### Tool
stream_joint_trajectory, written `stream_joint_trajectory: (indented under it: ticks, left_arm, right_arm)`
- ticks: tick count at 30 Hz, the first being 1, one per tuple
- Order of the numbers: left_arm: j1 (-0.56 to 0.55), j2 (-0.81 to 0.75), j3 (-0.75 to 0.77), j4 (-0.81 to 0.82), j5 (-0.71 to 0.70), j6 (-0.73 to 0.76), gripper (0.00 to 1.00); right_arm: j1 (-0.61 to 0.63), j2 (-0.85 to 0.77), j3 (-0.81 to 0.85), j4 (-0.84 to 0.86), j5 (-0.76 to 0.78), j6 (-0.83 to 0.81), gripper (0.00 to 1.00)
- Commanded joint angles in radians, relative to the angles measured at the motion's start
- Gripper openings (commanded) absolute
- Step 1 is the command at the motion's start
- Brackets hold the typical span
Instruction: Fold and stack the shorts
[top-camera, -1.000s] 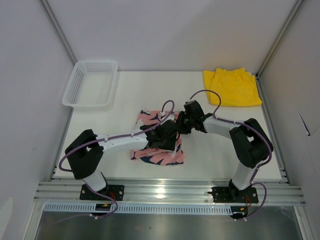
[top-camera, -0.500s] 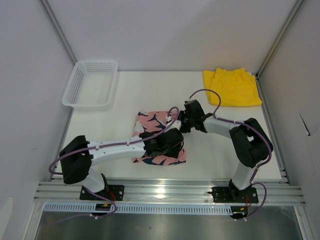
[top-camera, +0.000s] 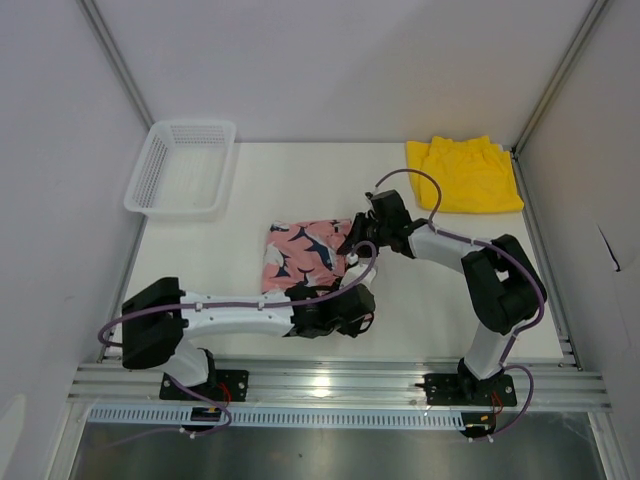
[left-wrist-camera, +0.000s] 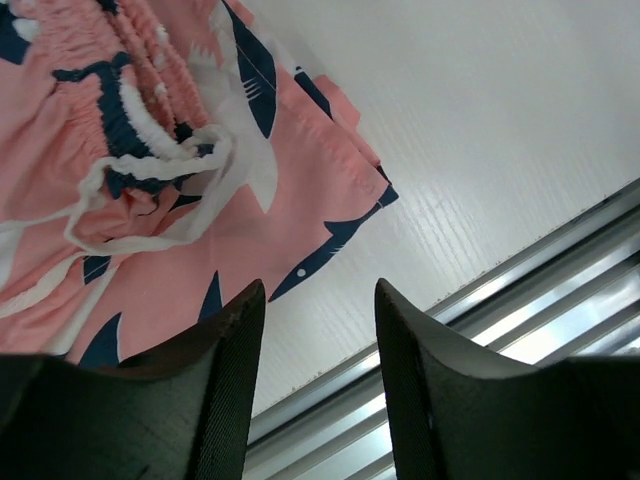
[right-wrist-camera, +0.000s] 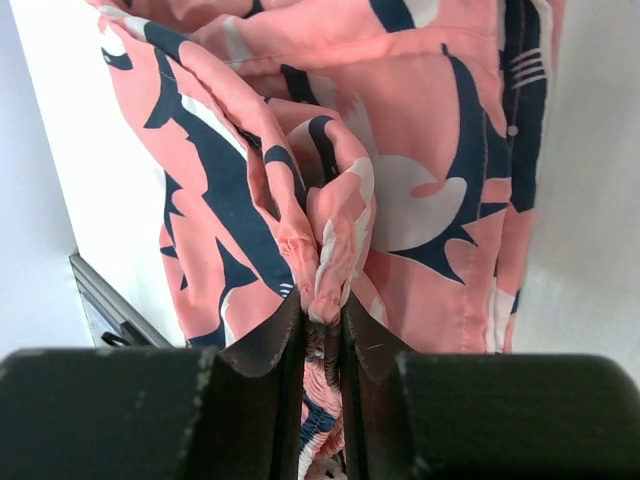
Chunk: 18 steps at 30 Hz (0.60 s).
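Note:
The pink shorts (top-camera: 300, 255) with the navy-and-white print lie bunched at the table's middle. My right gripper (top-camera: 357, 240) is shut on a gathered fold of their waistband (right-wrist-camera: 335, 225) at their right edge. My left gripper (top-camera: 347, 306) is open and empty, low over the table just near of the shorts; its view shows the pink cloth (left-wrist-camera: 150, 150) and its drawstring beyond the fingertips (left-wrist-camera: 235, 340). The yellow shorts (top-camera: 463, 175) lie flat at the far right corner, away from both grippers.
A white mesh basket (top-camera: 182, 165) stands at the far left. The metal rail (top-camera: 330, 380) runs along the near table edge, close under my left gripper; it also shows in the left wrist view (left-wrist-camera: 520, 310). Grey walls close in both sides.
My left gripper has moved toward the near edge, off the pink shorts. The shorts still reach toward the near edge, their near part hidden under my left arm. My right gripper stays shut on them.

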Motion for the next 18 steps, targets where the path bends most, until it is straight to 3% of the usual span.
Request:
stream_joint_trajectory:
  ticks: [1, 9, 18]
  left_arm:
    - [-0.007, 0.055, -0.005, 0.091, -0.038, 0.053, 0.49]
    - [0.013, 0.175, 0.024, 0.093, -0.108, 0.006, 0.46]
    - [0.048, 0.258, 0.037, 0.082, -0.056, -0.022, 0.43]
  right_arm:
    - [-0.008, 0.014, 0.051, 0.0, -0.044, -0.036, 0.0]
    - [-0.01, 0.062, 0.094, -0.034, -0.079, -0.075, 0.0]
    - [-0.017, 0.092, 0.143, -0.083, -0.111, -0.132, 0.0]
